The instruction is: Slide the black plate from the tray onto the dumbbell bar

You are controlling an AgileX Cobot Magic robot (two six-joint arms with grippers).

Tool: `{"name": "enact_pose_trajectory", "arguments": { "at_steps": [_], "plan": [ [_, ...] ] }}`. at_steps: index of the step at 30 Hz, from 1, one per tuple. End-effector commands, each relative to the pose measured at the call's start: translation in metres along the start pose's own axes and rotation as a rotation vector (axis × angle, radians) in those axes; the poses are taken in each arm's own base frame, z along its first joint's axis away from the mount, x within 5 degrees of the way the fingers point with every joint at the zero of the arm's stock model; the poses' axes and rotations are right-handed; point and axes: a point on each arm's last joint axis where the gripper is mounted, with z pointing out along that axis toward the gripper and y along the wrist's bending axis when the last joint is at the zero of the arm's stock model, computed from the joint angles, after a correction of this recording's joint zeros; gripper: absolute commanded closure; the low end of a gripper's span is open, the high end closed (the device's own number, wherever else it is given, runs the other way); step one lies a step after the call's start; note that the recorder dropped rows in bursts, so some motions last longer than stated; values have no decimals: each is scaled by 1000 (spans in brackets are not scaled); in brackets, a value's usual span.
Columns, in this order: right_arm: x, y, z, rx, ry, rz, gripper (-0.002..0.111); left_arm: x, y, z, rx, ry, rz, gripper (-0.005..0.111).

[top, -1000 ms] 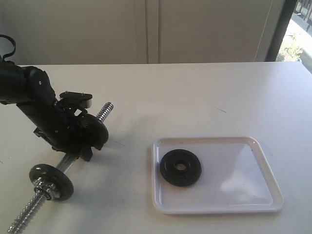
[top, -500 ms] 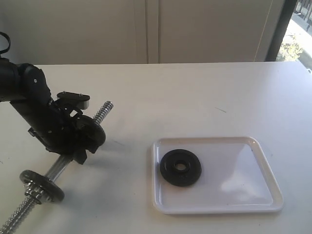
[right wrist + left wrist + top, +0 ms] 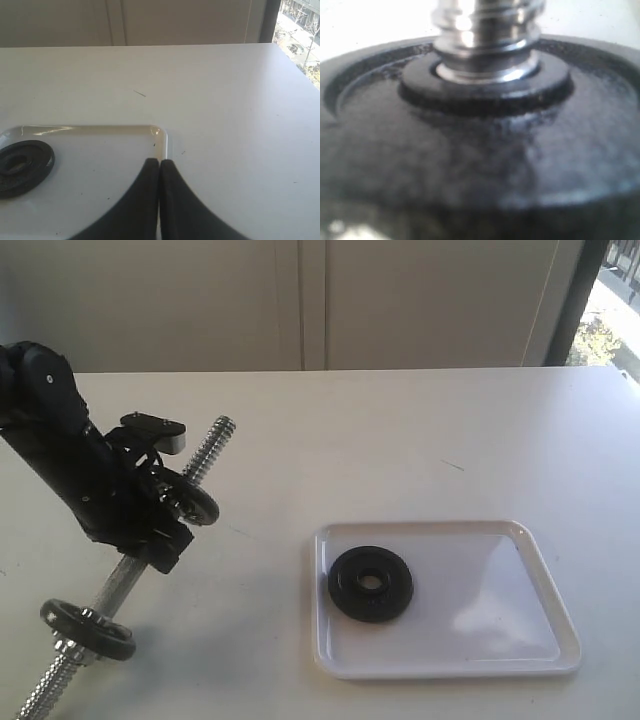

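black plate lies flat in tray, on the side toward dumbbell bar | likely heavy, rigid, slick: you pinch rim-to-hole | left end effector clamps dumbbell bar | right end effector pressed closed, empty

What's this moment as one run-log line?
left end effector: grips threaded steel dumbbell bar | flat round black iron plate: lying in glossy white rectangular tray | right end effector: shut, empty
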Motion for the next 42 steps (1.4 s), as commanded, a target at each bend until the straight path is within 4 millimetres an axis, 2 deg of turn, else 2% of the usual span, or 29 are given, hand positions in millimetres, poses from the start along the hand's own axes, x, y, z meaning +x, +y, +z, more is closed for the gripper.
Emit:
{"name": "enact_pose_trajectory", "arguments": {
  "at_steps": [1, 17, 20, 23, 27, 42],
  "plan": [
    [0, 0, 0, 7, -15, 6, 108, -6, -10, -21, 57, -76, -18, 107],
    [-1, 0, 0, 6, -24, 6, 108, -4, -12, -21, 74, -58, -3, 107],
    [-8, 0, 0, 0, -103, 6, 108, -4, -12, -21, 77, -56, 5, 107],
    [-25, 2, -4, -26, -301, 62, 108, -3, -11, -12, 90, -27, 15, 107],
    [-45, 3, -12, -45, -532, 61, 108, -3, -11, -9, 102, -20, 26, 107],
    [-54, 3, -19, -55, -655, 60, 108, -4, -10, -9, 94, -34, 25, 107]
  ]
}}
